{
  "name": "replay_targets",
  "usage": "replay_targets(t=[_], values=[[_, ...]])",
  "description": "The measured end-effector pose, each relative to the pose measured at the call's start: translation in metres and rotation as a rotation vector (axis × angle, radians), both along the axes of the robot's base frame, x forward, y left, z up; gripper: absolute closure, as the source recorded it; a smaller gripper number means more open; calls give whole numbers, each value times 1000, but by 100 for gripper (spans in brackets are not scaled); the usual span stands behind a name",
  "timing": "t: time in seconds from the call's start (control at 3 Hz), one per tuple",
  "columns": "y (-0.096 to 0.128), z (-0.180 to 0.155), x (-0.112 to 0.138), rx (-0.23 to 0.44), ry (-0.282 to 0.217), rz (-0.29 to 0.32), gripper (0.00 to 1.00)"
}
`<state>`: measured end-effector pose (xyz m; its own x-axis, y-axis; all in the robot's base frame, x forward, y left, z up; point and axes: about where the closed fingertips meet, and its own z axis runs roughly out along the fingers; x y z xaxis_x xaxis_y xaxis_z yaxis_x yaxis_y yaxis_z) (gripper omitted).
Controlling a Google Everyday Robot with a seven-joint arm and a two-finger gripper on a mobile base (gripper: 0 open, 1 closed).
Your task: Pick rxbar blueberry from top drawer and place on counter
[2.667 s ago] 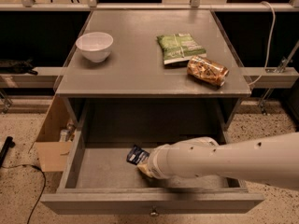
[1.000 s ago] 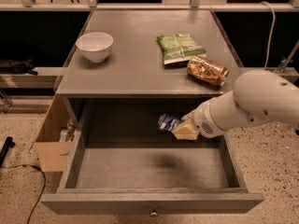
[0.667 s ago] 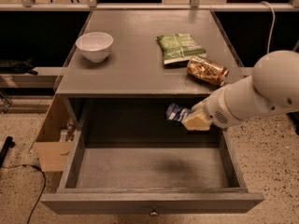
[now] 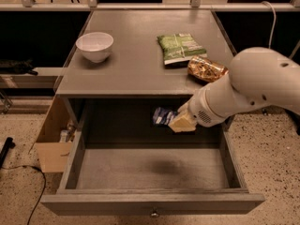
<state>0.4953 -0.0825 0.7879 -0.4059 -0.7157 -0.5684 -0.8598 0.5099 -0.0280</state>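
Camera view looks down on the grey cabinet. My gripper (image 4: 177, 121) hangs above the open top drawer (image 4: 150, 203), just below the front edge of the counter (image 4: 133, 64) and toward the right side. My jaws are clamped on the right end of the rxbar blueberry (image 4: 162, 116). The bar is therefore in the air, sticking out to the left of my fingers, and it touches neither the drawer floor nor the counter. I see nothing else inside the drawer.

I judge the bar to be light and thin, with a smooth wrapper that can slip. It probably bends a little, so in a hold at one end only it may droop or turn. A firm squeeze across the flat faces seems right to me, and I do not think it is fragile.

On the counter, the white bowl (image 4: 94, 45) stands at the far left and the green snack bag (image 4: 180, 47) toward the far right. The orange-brown packet (image 4: 206, 68) lies near the right front edge, close to my arm (image 4: 253, 86). The middle and near left of the counter are bare, so I think the bar should go there, once it is lifted above the edge without catching on it.
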Motion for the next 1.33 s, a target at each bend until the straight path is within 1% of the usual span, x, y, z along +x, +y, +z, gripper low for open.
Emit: replay_targets(t=[0.33,0.67,1.0,1.33], values=[[7,42,14,-44,-59,27,100],[13,72,26,-80,-99,46,100],[14,77,27,-85,-107,50,100],[18,55,19,-55,-68,58,100]])
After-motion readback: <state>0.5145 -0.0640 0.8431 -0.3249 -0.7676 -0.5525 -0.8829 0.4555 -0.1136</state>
